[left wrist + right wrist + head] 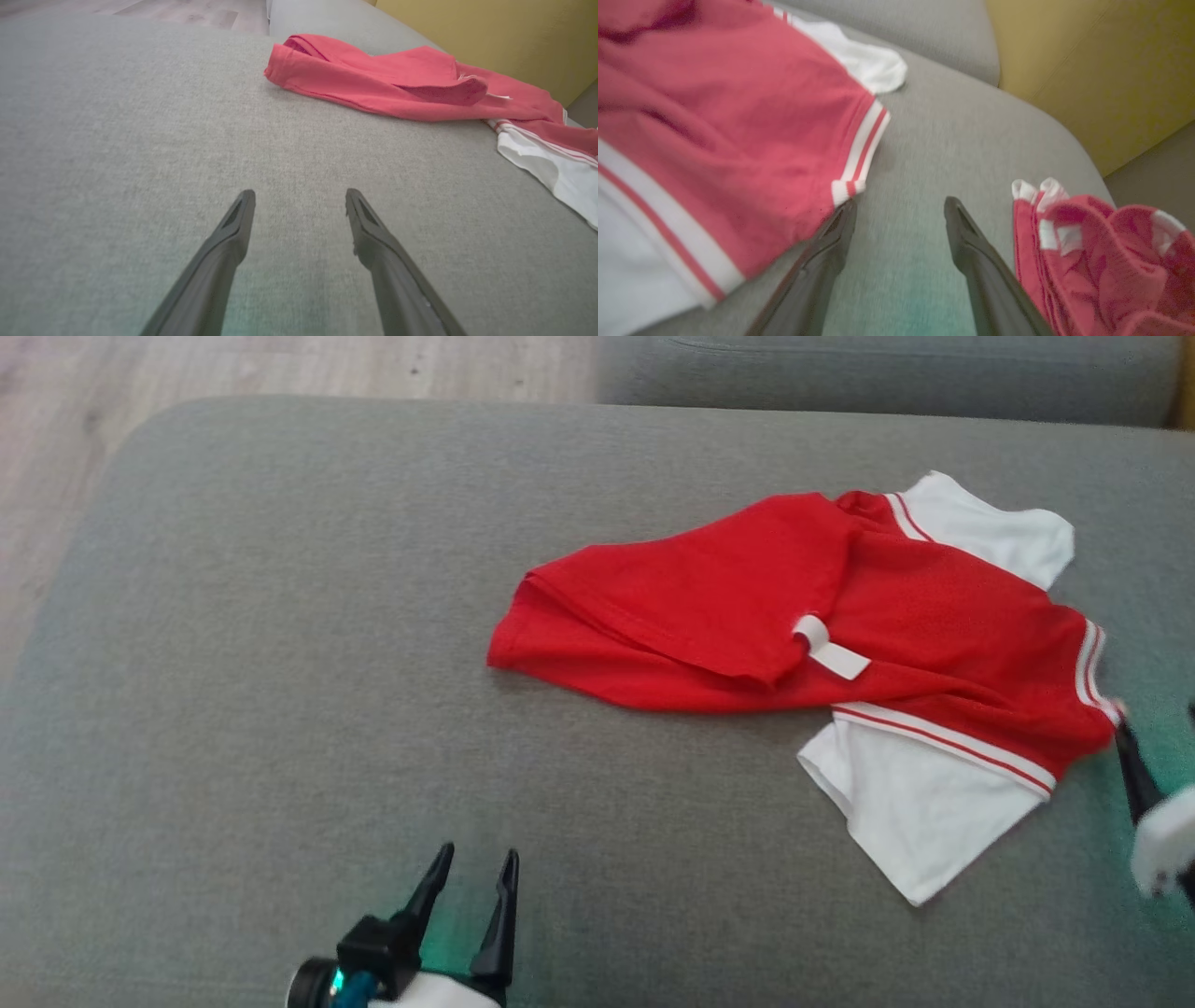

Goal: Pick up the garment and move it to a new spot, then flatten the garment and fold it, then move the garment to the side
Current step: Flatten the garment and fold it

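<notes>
Right jaws sat wide at red-white shirt (pixel 934 616) corner by sofa cushion (pixel 280 663) right edge, having just let it go; left jaws also wide.

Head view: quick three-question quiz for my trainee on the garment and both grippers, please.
1. True or false: the left gripper is shut on the garment.
2. Which is closer to the garment? A) left gripper B) right gripper
3. Fill in: the white tag lies on the garment's ___ part.
Key: 1 false, it is open over bare cushion; 2 B; 3 red.
</notes>
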